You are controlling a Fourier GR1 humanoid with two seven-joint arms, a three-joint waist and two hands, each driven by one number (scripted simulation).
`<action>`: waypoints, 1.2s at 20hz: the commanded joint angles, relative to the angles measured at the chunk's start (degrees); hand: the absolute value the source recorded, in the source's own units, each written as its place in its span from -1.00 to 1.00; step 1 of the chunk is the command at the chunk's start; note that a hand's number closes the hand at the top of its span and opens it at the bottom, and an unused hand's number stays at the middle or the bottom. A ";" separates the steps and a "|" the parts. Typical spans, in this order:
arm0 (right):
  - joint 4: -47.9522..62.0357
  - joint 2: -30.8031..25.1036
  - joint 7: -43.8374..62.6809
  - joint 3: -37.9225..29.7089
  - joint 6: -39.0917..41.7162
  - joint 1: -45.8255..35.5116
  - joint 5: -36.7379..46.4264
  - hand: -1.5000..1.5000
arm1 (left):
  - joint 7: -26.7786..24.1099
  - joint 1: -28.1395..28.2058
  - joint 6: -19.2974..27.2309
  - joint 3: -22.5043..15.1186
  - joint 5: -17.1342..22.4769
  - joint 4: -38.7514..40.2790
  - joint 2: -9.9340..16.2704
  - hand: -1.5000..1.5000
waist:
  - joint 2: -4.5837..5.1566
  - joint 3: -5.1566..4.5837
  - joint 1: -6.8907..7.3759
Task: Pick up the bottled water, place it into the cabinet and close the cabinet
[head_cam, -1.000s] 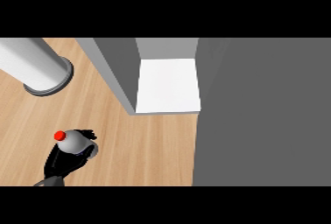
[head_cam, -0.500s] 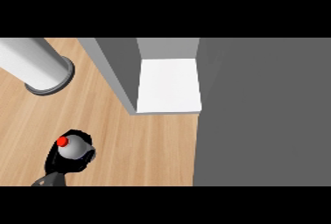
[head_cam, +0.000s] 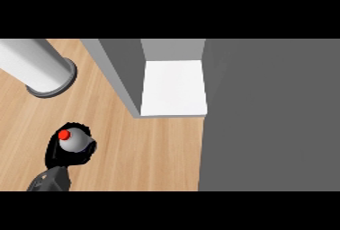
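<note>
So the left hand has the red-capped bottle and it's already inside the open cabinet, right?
Not quite. The head view shows the left hand curled round the bottle, but over the wooden counter, short of the open cabinet.

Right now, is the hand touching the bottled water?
Touching. The head view shows the left hand with its black fingers curled round the bottled water, whose red cap shows above them.
</note>
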 commanded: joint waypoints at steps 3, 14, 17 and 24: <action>-14.81 0.99 4.09 -0.97 -1.30 7.00 -7.62 -1.00 | 2.59 -0.65 -0.64 -2.68 -0.29 -4.25 -2.00 1.00 | -0.33 0.05 -0.12; -11.23 -0.63 3.01 -4.07 -1.56 5.17 -9.71 -1.00 | 16.02 1.29 10.91 -12.02 0.00 -24.78 -11.09 1.00 | -0.50 0.12 0.85; -10.17 -1.73 2.80 -5.19 -1.07 4.48 -10.87 -1.00 | 17.84 -1.59 16.95 -15.83 0.90 -27.38 -11.16 1.00 | -0.27 0.08 0.34; -10.07 -2.73 4.38 -2.31 -2.71 2.63 -9.40 -1.00 | 21.48 -5.65 31.14 -27.26 4.53 -32.05 -11.13 1.00 | -0.03 0.02 0.11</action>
